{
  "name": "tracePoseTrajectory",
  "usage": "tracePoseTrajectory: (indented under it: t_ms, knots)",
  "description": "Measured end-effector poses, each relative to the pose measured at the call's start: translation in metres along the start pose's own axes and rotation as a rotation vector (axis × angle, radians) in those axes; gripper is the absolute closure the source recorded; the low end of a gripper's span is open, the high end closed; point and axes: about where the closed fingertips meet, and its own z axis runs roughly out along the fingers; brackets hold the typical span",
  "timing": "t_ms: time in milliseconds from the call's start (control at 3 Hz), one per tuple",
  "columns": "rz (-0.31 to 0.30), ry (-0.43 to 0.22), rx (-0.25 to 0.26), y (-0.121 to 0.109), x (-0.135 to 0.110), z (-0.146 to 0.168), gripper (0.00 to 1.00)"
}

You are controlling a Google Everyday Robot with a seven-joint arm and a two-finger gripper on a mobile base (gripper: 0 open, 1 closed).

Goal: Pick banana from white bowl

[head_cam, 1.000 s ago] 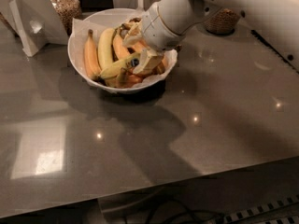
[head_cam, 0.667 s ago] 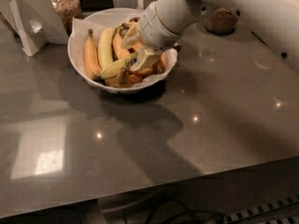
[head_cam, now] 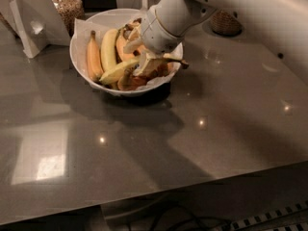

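Across the tabletop (head_cam: 144, 167), the white bowl (head_cam: 73, 47) holds the banana (head_cam: 118, 72), which lies slantwise along its near side, not yet lifted. The gripper (head_cam: 144, 65) is down among the fruit, over the banana's right half; whether it pinches the banana I cannot tell. The lift out is probably left to do. A glass jar (head_cam: 67, 6) stands beyond.

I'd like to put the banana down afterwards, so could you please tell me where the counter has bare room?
The counter is bare across its whole front, from the white bowl to the near edge. It is crowded at the back: the card stand, the jar and the bowl, where the gripper sits at the banana.
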Motion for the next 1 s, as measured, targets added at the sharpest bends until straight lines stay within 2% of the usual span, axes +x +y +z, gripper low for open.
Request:
tracePoseTrajectory:
  t_ms: [333, 667, 1000]
  knots:
    - [0.006, 0.007, -0.037, 0.0084, 0.0038, 0.0114, 0.52]
    - [0.015, 0.015, -0.060, 0.0150, 0.0085, 0.0184, 0.71]
    - [0.015, 0.016, -0.060, 0.0150, 0.0087, 0.0182, 0.94]
